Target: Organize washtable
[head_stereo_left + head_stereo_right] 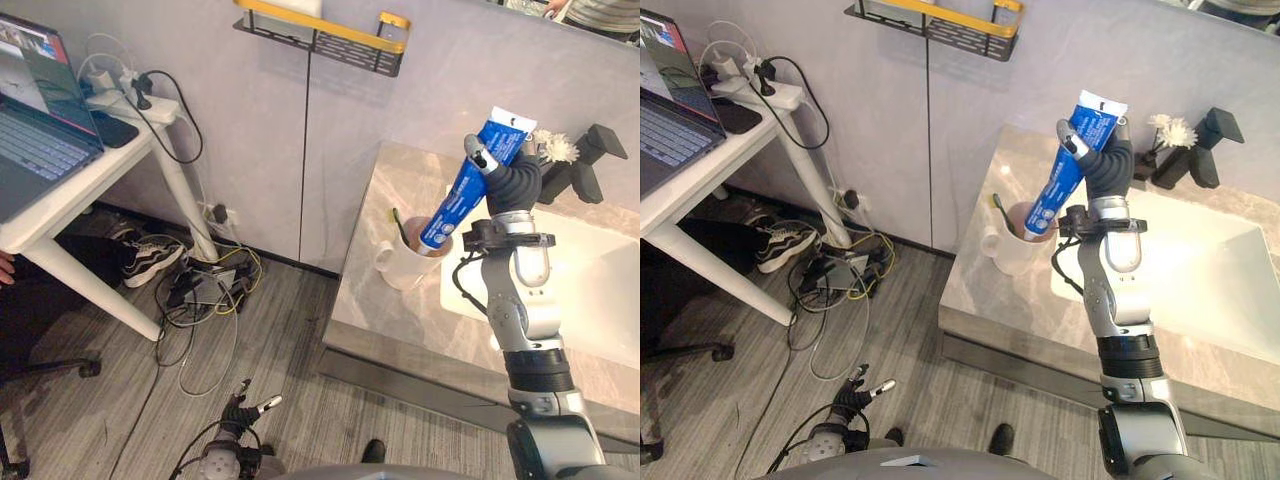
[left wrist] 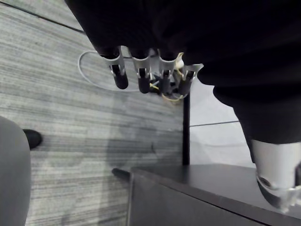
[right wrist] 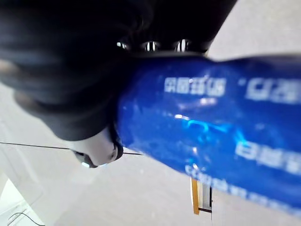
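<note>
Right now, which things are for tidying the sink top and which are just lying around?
For the job: toothpaste held in the right hand; cup; toothbrush standing in it; counter.

Just lying about: laptop, shoes, floor cables, wall shelf, flower, tap. The left hand hangs open near the floor.

Mug point(image 1: 405, 265) mouth is crowded: toothbrush point(image 1: 399, 225) leans at its left rim, tube point(image 1: 470, 180) end at the right, clasped higher up by the right robot hand point(image 1: 512, 180). Bare surface point(image 1: 370, 320) lies before the mug. Basin point(image 1: 590, 285) is open beside it. Tap point(image 1: 590, 165) and flower point(image 1: 553, 147) stand behind.
</note>
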Robot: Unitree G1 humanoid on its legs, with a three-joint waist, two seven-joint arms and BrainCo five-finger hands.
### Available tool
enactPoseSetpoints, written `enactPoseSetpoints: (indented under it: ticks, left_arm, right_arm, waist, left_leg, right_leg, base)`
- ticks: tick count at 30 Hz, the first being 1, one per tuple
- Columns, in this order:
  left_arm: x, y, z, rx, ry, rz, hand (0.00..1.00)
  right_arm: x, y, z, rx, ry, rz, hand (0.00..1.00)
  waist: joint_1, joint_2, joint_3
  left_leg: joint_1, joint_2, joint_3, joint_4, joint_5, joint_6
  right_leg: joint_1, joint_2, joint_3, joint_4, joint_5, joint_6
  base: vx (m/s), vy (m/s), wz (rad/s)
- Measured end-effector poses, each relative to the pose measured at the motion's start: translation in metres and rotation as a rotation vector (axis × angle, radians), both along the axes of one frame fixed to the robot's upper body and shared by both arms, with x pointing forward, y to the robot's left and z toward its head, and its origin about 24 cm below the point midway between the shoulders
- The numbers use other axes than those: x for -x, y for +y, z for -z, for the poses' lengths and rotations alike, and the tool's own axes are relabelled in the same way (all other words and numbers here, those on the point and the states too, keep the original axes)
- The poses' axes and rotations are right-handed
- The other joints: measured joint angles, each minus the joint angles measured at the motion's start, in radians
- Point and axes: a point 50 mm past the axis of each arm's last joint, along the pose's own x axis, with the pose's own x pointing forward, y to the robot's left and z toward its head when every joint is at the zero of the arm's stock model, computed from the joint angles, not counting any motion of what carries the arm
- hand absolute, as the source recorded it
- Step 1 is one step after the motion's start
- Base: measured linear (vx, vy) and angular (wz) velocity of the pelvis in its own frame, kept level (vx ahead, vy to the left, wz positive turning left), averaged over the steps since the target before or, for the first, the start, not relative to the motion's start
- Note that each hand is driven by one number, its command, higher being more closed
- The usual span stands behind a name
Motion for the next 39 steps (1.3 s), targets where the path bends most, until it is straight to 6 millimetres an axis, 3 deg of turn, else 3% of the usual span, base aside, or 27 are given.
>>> enactPoseSetpoints:
  ticks: [39]
  left_arm:
    - [-0.005,0.001,-0.002,0.000,-0.016,-0.003,0.00]
  right_arm:
    - [0.003,0.023,0.030,0.105,0.120,-0.109,1.00]
  waist:
    - [0.002,-0.008,0.036]
  left_leg:
    - [-0.002,0.000,0.004,0.000,-0.002,0.000]
  right_leg:
    - [-0.006,0.001,0.005,0.000,0.000,0.000]
  base:
    - [0.00,0.000,0.00]
